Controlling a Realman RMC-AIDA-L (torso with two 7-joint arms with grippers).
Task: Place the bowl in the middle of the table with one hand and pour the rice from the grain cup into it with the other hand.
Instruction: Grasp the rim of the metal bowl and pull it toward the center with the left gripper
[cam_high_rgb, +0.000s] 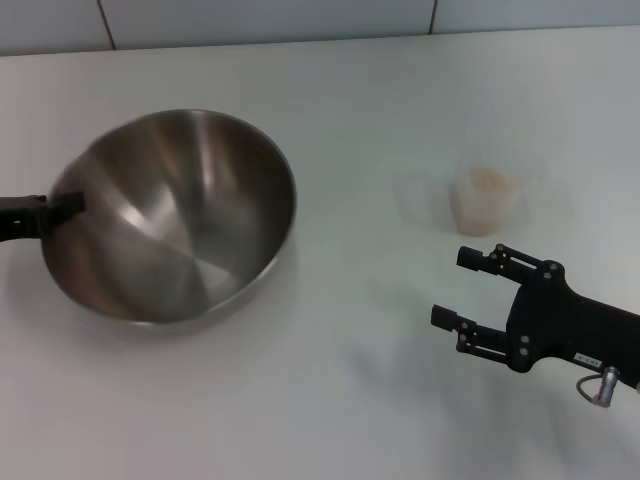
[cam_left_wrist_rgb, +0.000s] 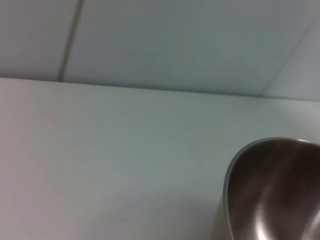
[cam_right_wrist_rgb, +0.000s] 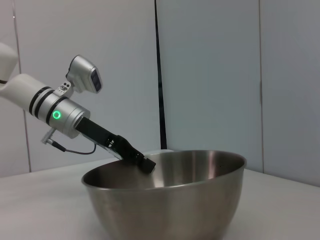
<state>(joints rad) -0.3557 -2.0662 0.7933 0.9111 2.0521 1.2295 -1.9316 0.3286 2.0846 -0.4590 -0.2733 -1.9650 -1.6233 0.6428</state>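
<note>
L gripper (cam_high_rgb: 62, 205) pinches the rim of the stainless-steel bowl (cam_high_rgb: 170, 215) at its left edge; the bowl sits tilted on the white table (cam_high_rgb: 350, 100), left of centre. R gripper (cam_high_rgb: 470, 290) hangs near the clear grain cup (cam_high_rgb: 483, 199), fingers spread, not touching it; the cup stands upright w/ rice (cam_high_rgb: 487, 181) inside, well to the right of the bowl.

Risks, as I judge them: a thin-rim pinch on a big bowl can slip or let it rock when moved. The cup is light and its walls are hard to see, so a fingertip may knock it over and spill rice. A hard squeeze may deform it.

No readable brand or writing; a small label on the R gripper body is illegible.
</note>
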